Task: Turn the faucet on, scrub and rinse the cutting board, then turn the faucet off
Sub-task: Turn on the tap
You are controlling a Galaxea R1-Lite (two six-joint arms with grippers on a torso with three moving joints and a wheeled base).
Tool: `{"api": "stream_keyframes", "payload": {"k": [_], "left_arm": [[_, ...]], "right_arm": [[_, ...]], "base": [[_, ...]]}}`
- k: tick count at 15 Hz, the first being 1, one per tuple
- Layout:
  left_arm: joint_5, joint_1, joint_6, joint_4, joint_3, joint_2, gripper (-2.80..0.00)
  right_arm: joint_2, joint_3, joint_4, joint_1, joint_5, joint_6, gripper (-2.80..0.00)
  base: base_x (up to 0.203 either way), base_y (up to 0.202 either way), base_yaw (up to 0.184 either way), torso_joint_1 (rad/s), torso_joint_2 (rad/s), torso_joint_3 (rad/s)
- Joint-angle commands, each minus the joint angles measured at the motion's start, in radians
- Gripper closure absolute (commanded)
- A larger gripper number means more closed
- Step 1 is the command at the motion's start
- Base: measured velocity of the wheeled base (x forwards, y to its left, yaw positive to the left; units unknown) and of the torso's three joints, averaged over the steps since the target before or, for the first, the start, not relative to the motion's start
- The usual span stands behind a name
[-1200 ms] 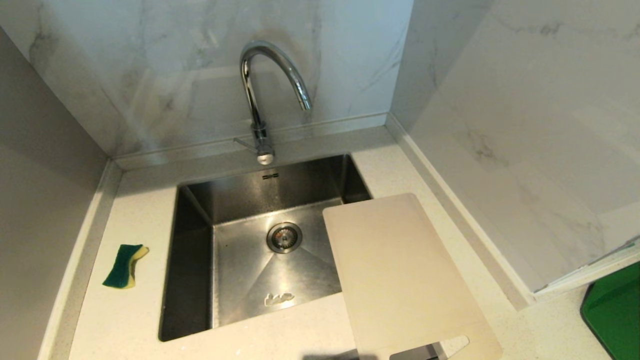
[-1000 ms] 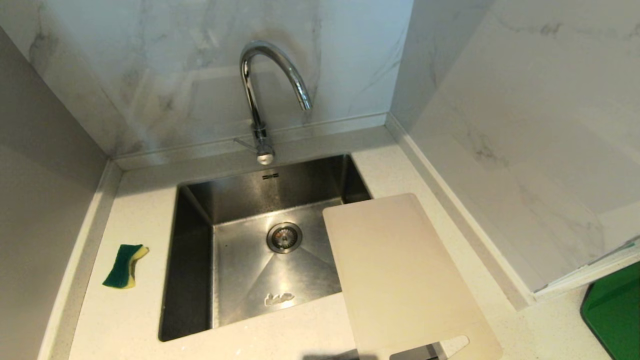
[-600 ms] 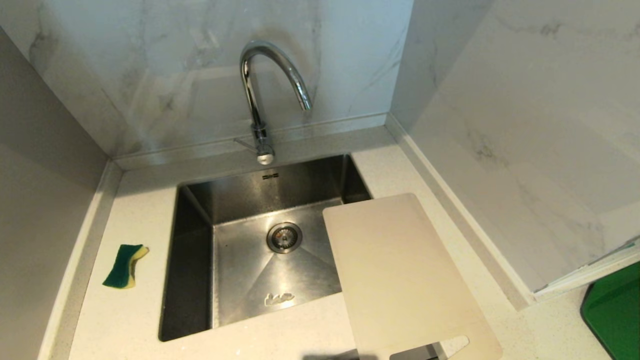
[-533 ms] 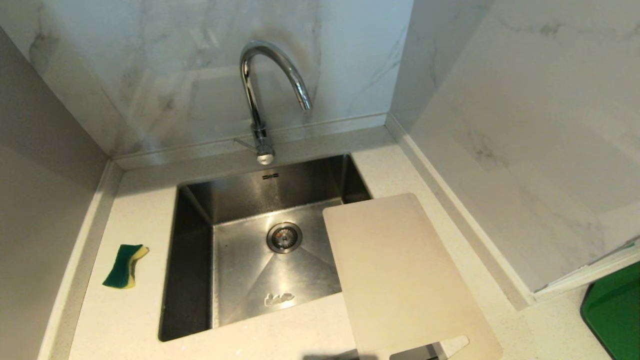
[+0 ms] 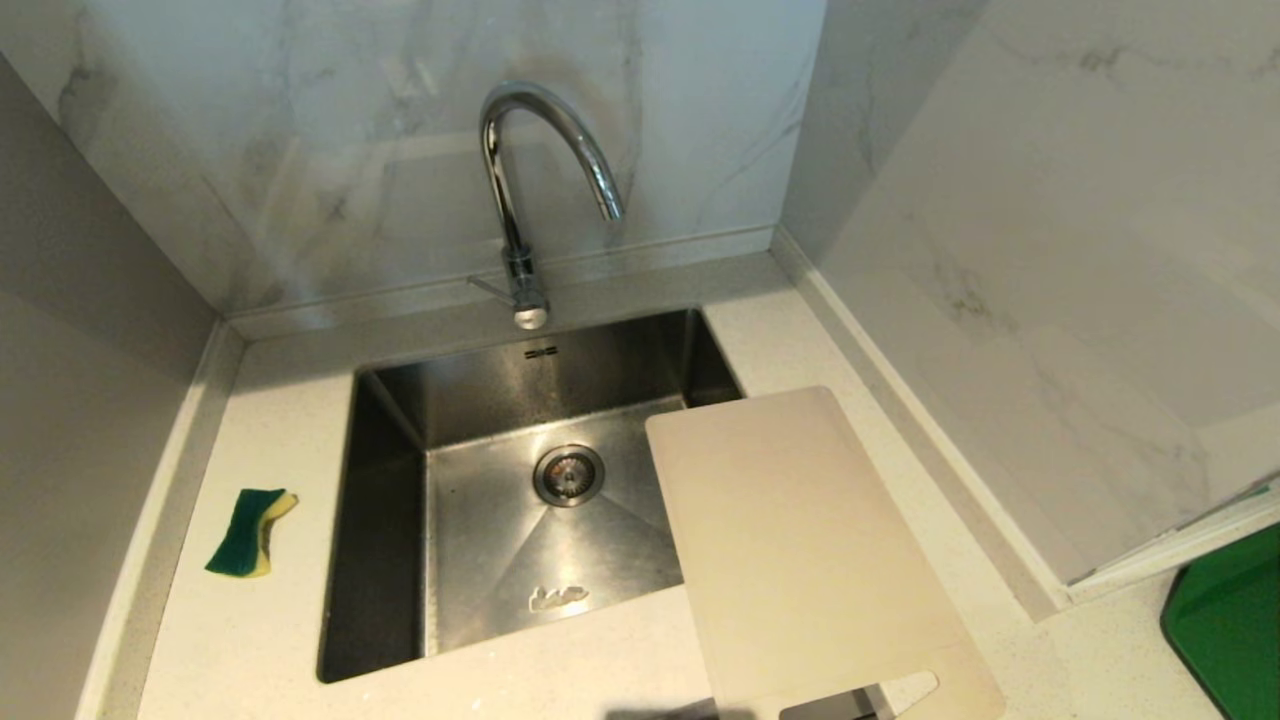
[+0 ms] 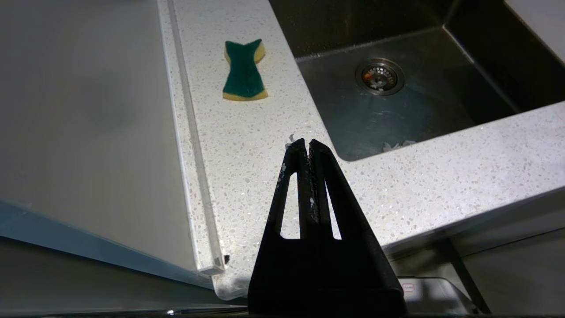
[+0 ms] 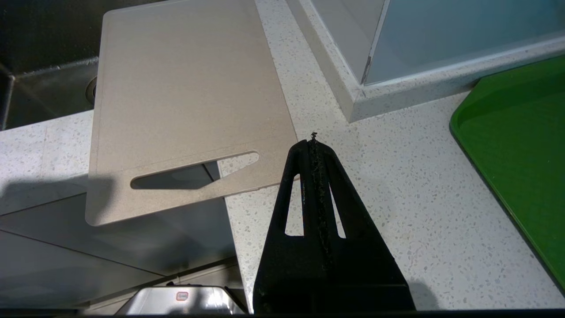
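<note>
My left gripper [image 6: 307, 142] pressed together above the bench [image 6: 247, 145], sponge [image 6: 244, 70] at 11 o'clock, my right gripper [image 7: 314, 142] together, cutting board [image 7: 185, 97] at 10 o'clock overhanging the sink [image 5: 390, 560], faucet [image 5: 520, 180] dry.

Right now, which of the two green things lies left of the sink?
The sponge, green on yellow, lies on the counter left of the sink; the green tray lies far right.
</note>
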Motion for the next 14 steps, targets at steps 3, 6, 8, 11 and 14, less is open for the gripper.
{"api": "stream_keyframes", "payload": {"k": [3,6,8,11,14], "left_arm": [[0.000,0.001,-0.001,0.002,0.000,0.000,0.00],[0.000,0.001,0.005,0.004,0.000,0.000,0.00],[0.001,0.001,0.024,0.006,-0.009,0.000,0.00],[-0.006,-0.001,0.018,0.075,-0.136,0.059,0.00],[-0.010,-0.001,0.018,0.085,-0.187,0.138,0.00]], "right_arm": [[0.002,0.000,-0.001,0.001,0.000,-0.001,0.00],[0.000,0.001,-0.004,0.000,0.002,-0.017,0.00],[0.000,0.000,-0.005,0.000,0.005,-0.029,0.00],[0.000,0.000,-0.005,0.001,0.005,-0.029,0.00],[0.000,0.000,-0.005,0.000,0.005,-0.029,0.00]], "base": [[0.000,0.000,0.000,0.000,0.00,0.000],[0.000,0.000,0.000,0.000,0.00,0.000],[0.000,0.000,0.000,0.000,0.00,0.000],[0.000,0.000,0.000,0.000,0.00,0.000],[0.000,0.000,0.000,0.000,0.00,0.000]]}}
